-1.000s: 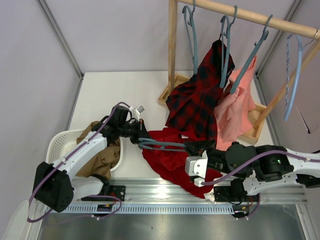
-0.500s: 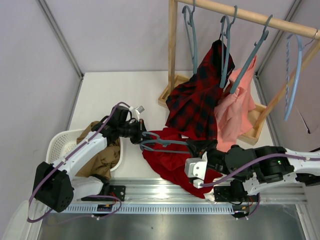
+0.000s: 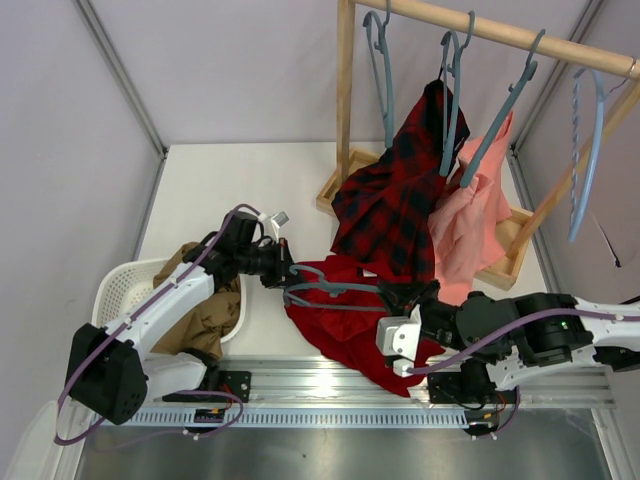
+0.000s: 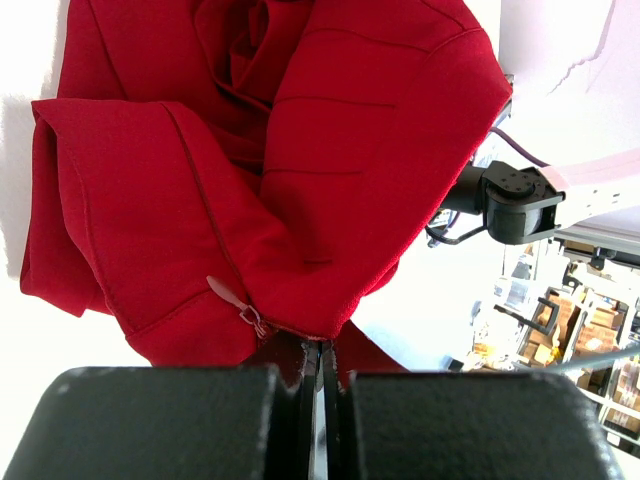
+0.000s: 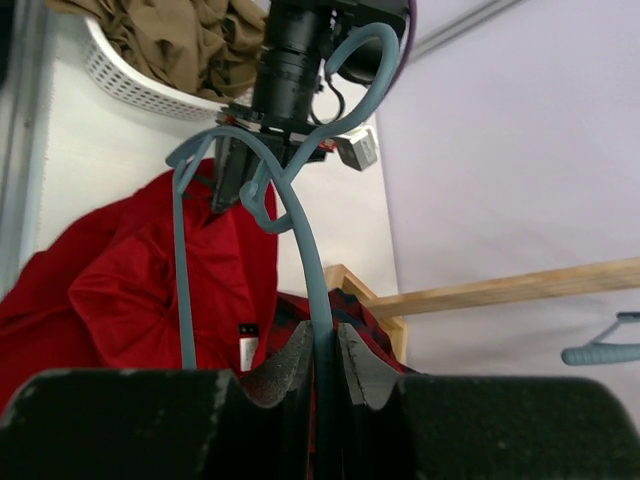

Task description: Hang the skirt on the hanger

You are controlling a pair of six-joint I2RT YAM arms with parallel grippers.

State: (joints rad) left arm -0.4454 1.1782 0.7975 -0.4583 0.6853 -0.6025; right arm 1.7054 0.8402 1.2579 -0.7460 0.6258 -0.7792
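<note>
We found the skirt point(image 3: 340, 322) crumpled on the surface point(image 3: 230, 190) and judged it limp, best taken at its stitched zipper edge, which the left gripper point(image 3: 284, 272) pinched tight, while the right gripper point(image 3: 402, 296) clamped the stiff, light hanger point(image 3: 335, 289).

The skirt point(image 4: 300, 150) is plain bright red with no pattern. The hanger point(image 5: 312, 262) is grey-blue. At 12 o'clock from the skirt is a red-and-black plaid garment point(image 3: 390, 200), with a salmon-pink garment point(image 3: 470, 220) at its 3 o'clock. At the skirt's 9 o'clock, a white basket point(image 3: 118, 285) holds a tan-brown garment point(image 3: 215, 320). The counter point(image 3: 250, 180) is white.
</note>
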